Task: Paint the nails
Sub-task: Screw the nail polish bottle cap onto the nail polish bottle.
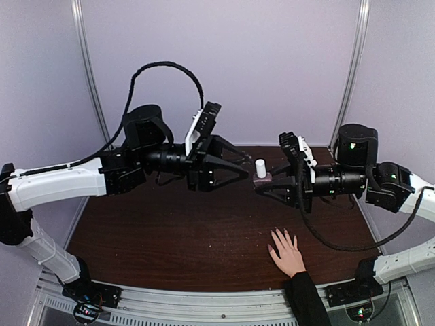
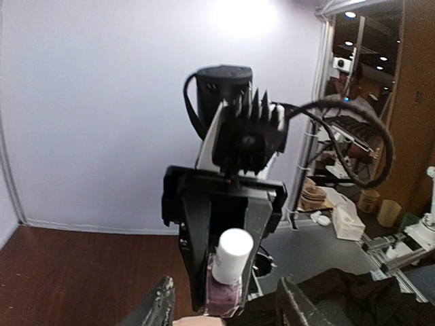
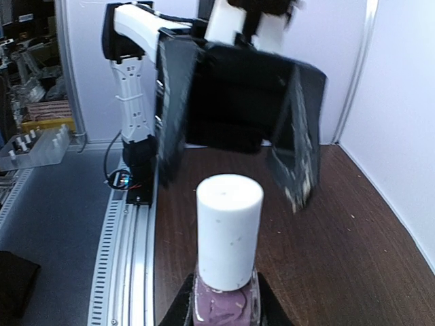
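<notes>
A small clear bottle (image 1: 261, 174) of purple polish with a white cap (image 3: 228, 231) is held above the table. My right gripper (image 1: 262, 185) is shut on its glass body (image 3: 224, 309). My left gripper (image 1: 243, 170) faces it from the left, open, with its fingertips still short of the cap (image 2: 232, 254). A light-skinned hand (image 1: 287, 252) with a black sleeve lies flat with fingers spread at the table's near edge, below the right gripper. Its nails are too small to make out.
The dark wooden table (image 1: 170, 231) ends at a metal rail (image 1: 204, 305) along the near edge. Pale walls and metal posts (image 1: 88, 75) close in the back and sides. A black cable (image 1: 340, 246) loops down from the right arm near the hand.
</notes>
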You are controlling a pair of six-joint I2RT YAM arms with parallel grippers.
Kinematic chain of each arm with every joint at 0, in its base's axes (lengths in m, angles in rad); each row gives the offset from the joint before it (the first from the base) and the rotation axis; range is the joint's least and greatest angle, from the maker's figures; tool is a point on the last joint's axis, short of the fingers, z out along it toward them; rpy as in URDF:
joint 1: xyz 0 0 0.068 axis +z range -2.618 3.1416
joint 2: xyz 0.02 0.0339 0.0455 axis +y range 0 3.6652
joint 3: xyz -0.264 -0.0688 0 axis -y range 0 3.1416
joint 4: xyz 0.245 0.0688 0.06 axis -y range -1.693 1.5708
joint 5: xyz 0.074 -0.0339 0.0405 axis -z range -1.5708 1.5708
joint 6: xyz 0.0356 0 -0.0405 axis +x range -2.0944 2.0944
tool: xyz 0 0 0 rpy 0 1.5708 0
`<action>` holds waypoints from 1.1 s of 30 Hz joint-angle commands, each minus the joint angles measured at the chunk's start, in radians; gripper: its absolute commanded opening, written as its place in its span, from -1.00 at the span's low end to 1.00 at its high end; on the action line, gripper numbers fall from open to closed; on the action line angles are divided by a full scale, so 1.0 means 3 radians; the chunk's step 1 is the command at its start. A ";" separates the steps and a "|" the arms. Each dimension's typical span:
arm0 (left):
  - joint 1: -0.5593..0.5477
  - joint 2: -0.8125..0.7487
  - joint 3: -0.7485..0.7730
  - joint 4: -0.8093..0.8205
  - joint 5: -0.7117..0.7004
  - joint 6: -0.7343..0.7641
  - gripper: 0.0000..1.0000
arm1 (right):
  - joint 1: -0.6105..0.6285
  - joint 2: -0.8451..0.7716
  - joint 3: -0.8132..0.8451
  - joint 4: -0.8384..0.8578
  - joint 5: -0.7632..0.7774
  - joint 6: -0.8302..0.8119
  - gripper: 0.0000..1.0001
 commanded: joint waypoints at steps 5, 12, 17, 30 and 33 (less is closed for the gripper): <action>-0.0006 -0.0253 -0.0096 -0.0146 -0.1255 0.0133 0.04 | 0.0007 -0.0014 -0.0001 0.0043 0.1362 0.0146 -1.00; -0.0120 -0.0071 0.0081 -0.0245 -0.1807 0.0114 0.04 | 0.0009 0.0152 0.0051 0.0071 0.1596 0.0263 -1.00; -0.0215 0.0066 0.0198 -0.0254 -0.1941 0.0163 0.00 | 0.0009 0.0241 0.0083 0.0063 0.1733 0.0344 -1.00; -0.0244 0.0269 0.0370 -0.0250 -0.2018 0.0095 -0.27 | 0.0009 0.0343 0.0132 0.0066 0.1719 0.0377 -1.00; -0.0244 0.0296 0.0389 -0.0270 -0.1995 0.0078 -0.40 | 0.0009 0.0351 0.0145 0.0067 0.1721 0.0373 -1.00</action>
